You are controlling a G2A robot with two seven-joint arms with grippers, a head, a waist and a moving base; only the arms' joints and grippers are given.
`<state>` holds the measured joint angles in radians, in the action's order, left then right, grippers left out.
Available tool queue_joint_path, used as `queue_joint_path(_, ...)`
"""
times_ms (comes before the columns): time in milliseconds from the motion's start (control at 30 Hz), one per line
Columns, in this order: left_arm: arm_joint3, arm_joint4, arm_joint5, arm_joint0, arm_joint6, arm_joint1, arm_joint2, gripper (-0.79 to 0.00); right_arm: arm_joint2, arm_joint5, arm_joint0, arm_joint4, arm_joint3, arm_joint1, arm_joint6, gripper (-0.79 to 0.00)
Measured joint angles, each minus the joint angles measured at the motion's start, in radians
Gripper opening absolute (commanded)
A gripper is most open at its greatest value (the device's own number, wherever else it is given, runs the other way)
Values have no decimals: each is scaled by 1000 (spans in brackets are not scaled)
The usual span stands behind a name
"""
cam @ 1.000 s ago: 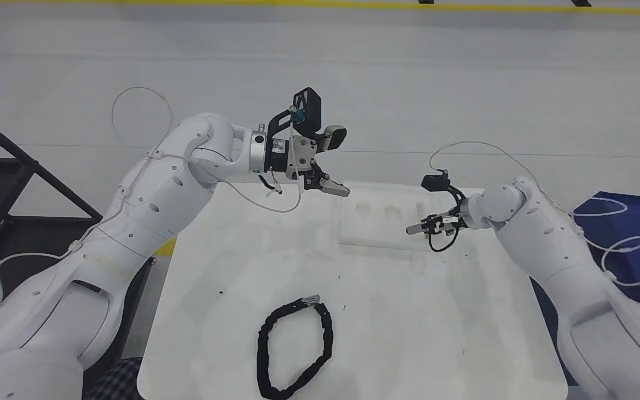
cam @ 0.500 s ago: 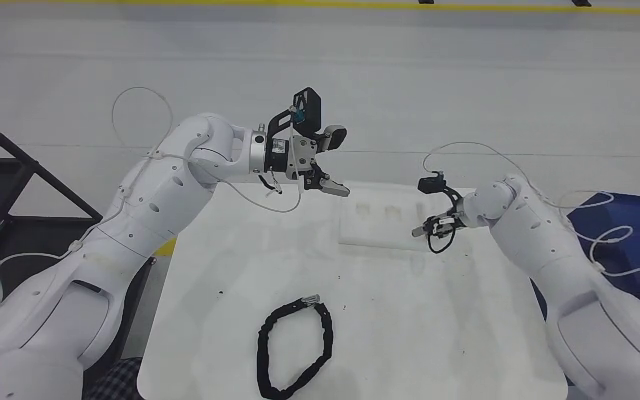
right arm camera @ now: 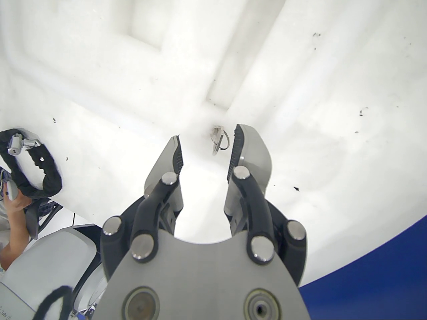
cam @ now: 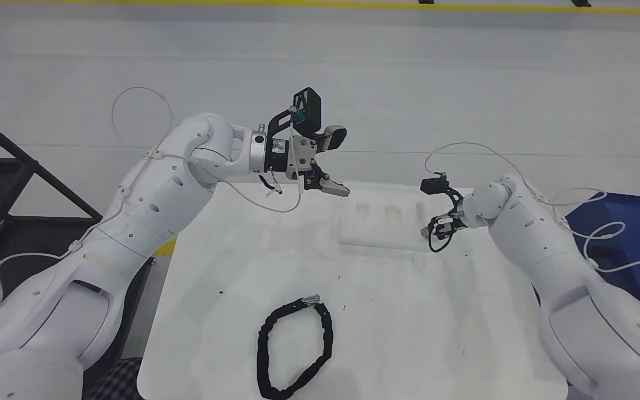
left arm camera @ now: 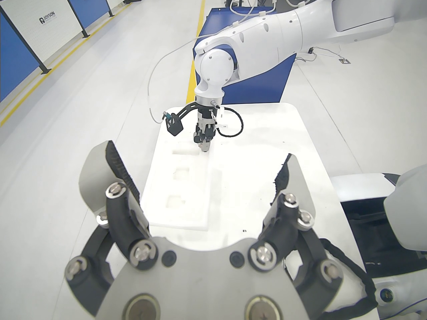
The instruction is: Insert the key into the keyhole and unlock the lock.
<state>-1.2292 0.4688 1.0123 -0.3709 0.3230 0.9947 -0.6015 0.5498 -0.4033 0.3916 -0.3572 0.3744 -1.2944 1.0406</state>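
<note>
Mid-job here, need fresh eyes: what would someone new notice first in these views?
Probably the black chain lock, curled on the near part of the white table, away from both arms. Next, the small ringed key lying between the open fingers of the right gripper, just past a slot in the foam tray. The left gripper hangs open above the table's far edge, towards its left side.

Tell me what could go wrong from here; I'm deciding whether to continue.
1. The small key lies nearer one finger of the open right gripper than centred; closing may catch only its ring or flick it away.
2. It sits beside a recess in the foam tray; a nudge could drop it in.
3. The chain lock lies loose, far from the open left gripper; it may shift during insertion.
</note>
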Motion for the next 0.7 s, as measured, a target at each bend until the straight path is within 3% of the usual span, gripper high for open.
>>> queue_joint_path(133, 0, 0, 0, 0, 0, 0, 0, 0, -2, 6, -4, -13, -17, -9, -9, -591)
queue_joint_path(433, 0, 0, 0, 0, 0, 0, 0, 0, 0, 7, -11, -23, -57, -28, -21, -610)
queue_joint_path(600, 0, 0, 0, 0, 0, 0, 0, 0, -1, 1, -11, -37, -71, -36, -38, -785)
queue_joint_path(700, 0, 0, 0, 0, 0, 0, 0, 0, 0, -1, -13, -43, -82, -41, -46, -785)
